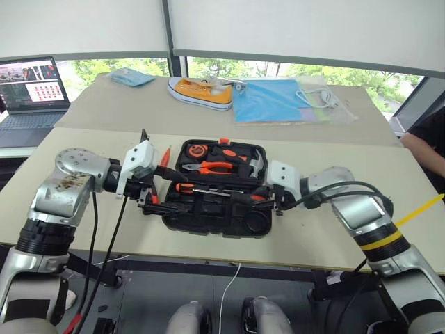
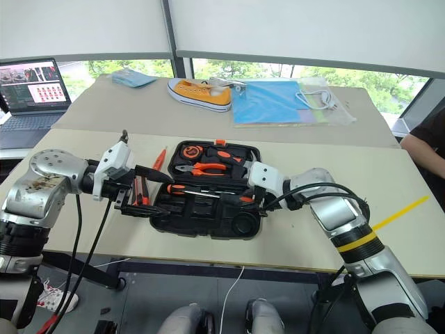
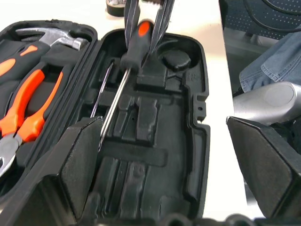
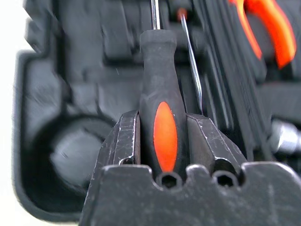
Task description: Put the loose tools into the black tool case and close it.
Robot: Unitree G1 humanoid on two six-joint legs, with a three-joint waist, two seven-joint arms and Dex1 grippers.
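The black tool case (image 1: 208, 229) lies open mid-table, its moulded recesses (image 3: 141, 117) facing up. My right gripper (image 4: 162, 117) is shut on the black-and-orange handle of a screwdriver (image 3: 136, 40). It holds the screwdriver low over the case's base, shaft pointing toward my left gripper. A second screwdriver (image 1: 185, 186) lies in the base beside that shaft. My left gripper (image 3: 164, 179) stands wide open at the case's left end with nothing between its fingers. A slim orange tool (image 1: 165, 156) lies on the table left of the case. A dark tape roll (image 3: 115, 5) sits on the table beyond the case.
Orange-handled pliers (image 1: 215, 167) and a hammer (image 1: 254, 167) rest in the lid half. A laptop (image 1: 31, 90) is at far left. On the back table are a yellow shoe (image 1: 201, 92), a blue folder (image 1: 271, 101) and a cable (image 1: 320, 96). A person's arm (image 1: 425, 149) shows at the right edge.
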